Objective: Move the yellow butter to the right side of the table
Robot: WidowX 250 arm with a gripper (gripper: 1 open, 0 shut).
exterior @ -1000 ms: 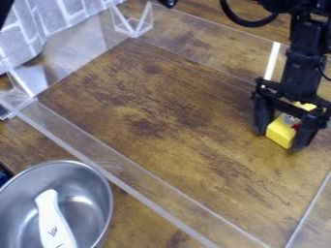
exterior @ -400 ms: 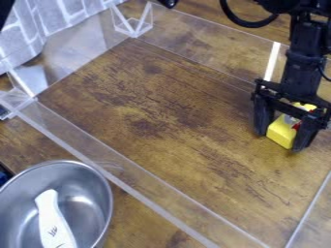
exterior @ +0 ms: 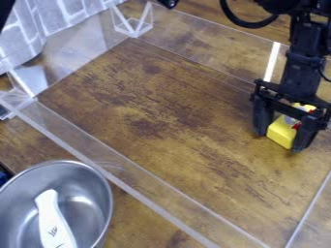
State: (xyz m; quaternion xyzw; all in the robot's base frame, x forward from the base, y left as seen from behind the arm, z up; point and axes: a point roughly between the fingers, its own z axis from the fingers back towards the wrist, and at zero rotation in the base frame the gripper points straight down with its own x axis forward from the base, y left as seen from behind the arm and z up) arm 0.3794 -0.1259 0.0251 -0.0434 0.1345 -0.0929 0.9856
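Observation:
The yellow butter [exterior: 281, 129] lies on the dark wood-grain table [exterior: 168, 107], close to its right edge. My black gripper [exterior: 285, 126] reaches straight down over it, open, with one finger on each side of the block. The fingertips stand at table level and the block rests between them; most of its label is hidden by the gripper body. Whether the fingers touch the block's sides cannot be told.
Clear plastic walls [exterior: 91, 145] edge the tabletop. A round metal bowl [exterior: 52, 208] with a white utensil [exterior: 52, 218] in it sits outside the wall at the lower left. A grey-and-white brick-patterned sheet lies at the upper left.

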